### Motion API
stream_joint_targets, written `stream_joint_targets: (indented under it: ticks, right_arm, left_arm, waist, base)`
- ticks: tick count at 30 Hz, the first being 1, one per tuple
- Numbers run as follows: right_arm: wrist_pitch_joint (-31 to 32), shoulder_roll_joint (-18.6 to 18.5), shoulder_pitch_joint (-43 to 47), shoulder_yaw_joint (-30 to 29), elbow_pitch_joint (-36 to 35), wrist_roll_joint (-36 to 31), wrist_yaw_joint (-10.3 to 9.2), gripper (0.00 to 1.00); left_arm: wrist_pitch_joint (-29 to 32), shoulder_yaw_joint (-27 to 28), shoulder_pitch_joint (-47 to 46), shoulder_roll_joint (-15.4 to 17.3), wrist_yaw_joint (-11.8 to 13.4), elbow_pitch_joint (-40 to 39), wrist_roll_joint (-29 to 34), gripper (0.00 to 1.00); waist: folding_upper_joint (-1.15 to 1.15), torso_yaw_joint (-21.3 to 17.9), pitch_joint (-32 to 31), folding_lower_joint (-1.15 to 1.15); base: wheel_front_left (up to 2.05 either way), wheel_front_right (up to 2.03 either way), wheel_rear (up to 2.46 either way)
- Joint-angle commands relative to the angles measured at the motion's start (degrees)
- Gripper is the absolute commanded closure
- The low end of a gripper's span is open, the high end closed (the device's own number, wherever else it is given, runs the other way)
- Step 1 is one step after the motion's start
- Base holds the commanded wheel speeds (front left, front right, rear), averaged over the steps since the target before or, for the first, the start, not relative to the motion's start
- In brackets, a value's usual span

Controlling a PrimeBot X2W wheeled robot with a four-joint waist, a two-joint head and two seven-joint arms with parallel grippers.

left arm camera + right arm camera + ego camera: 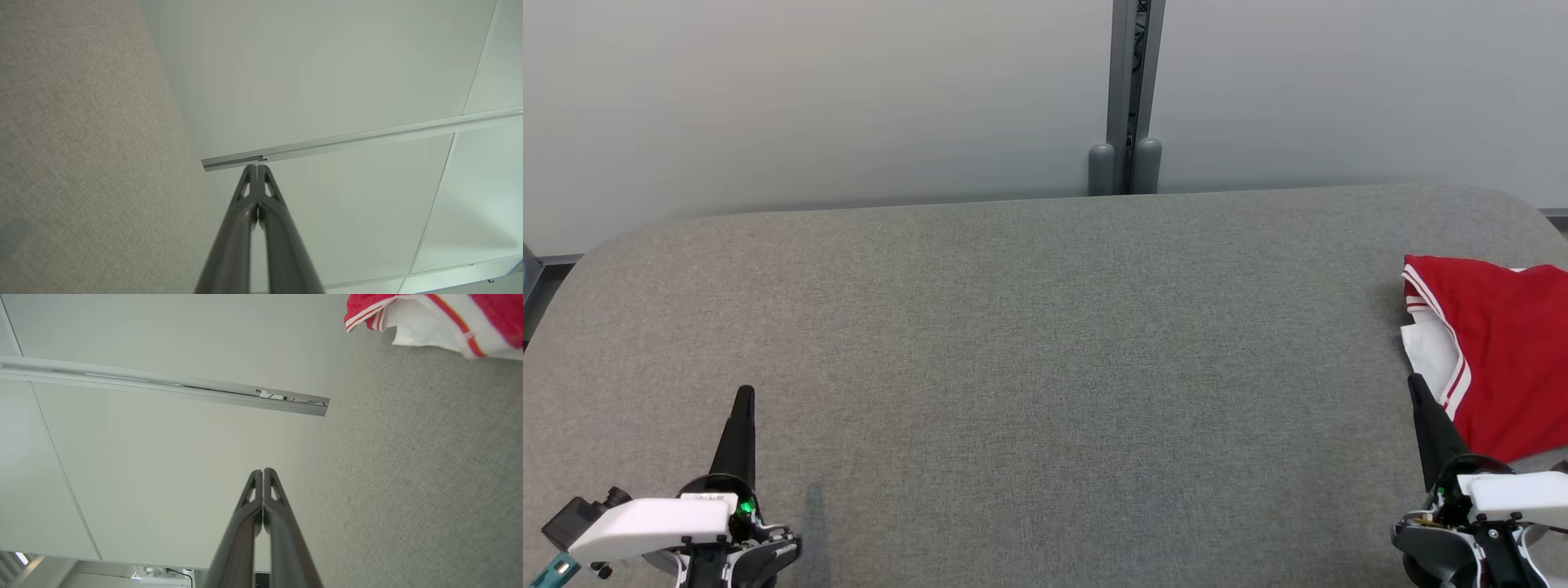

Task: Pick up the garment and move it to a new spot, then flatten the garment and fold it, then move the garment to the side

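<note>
Grey woven fabric covers a wide table with rounded corners [1045,327], which stands against two pale wall panels joined by one upright grey metal post [1129,90]. One garment, a red shirt with white stripes and a white panel [1507,359], lies folded at the table's right edge, partly cut off by the head view's border. Two grippers hover at the near edge, well apart, each with its long dark fingers pressed together and holding nothing. The left gripper [744,394] is at the lower left over bare fabric, far from the garment. The right gripper [1413,380] is at the lower right, its tip just beside the garment's near white hem; the right wrist view shows the fingers apart from the cloth. Nothing lies between the two grippers on the table.
</note>
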Motion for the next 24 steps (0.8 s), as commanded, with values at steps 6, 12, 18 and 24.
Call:
stream_joint_targets:
  ticks: [6, 12, 18, 24]
  right_arm:
    - [1.1, -0.6, 0.4, -0.6, -1.2, 3.5, 0.02, 1.0]
    - [1.6, -0.6, 0.4, -0.9, -1.7, 5.9, 0.02, 1.0]
    - [2.0, -0.6, 0.5, -1.1, -2.0, 7.3, 0.02, 1.0]
    - [2.0, -0.6, 0.5, -1.1, -2.0, 7.3, 0.02, 1.0]
  left_arm:
    - [0.9, 0.6, -1.4, 0.4, -0.7, -1.0, -3.3, 1.0]
    - [1.5, 0.8, -1.5, 0.4, -1.0, -1.4, -5.8, 1.0]
    - [1.9, 0.9, -1.5, 0.4, -1.0, -1.6, -7.1, 1.0]
    - [1.9, 0.9, -1.4, 0.4, -1.0, -1.6, -7.1, 1.0]
  waist:
    - [0.0, 0.0, 0.0, 0.0]
    - [0.0, 0.0, 0.0, 0.0]
    - [0.0, 0.0, 0.0, 0.0]
    - [0.0, 0.0, 0.0, 0.0]
  base:
    - [0.0, 0.0, 0.0]
    - [0.0, 0.0, 0.0]
    - [0.0, 0.0, 0.0]
    - [0.0, 0.0, 0.0]
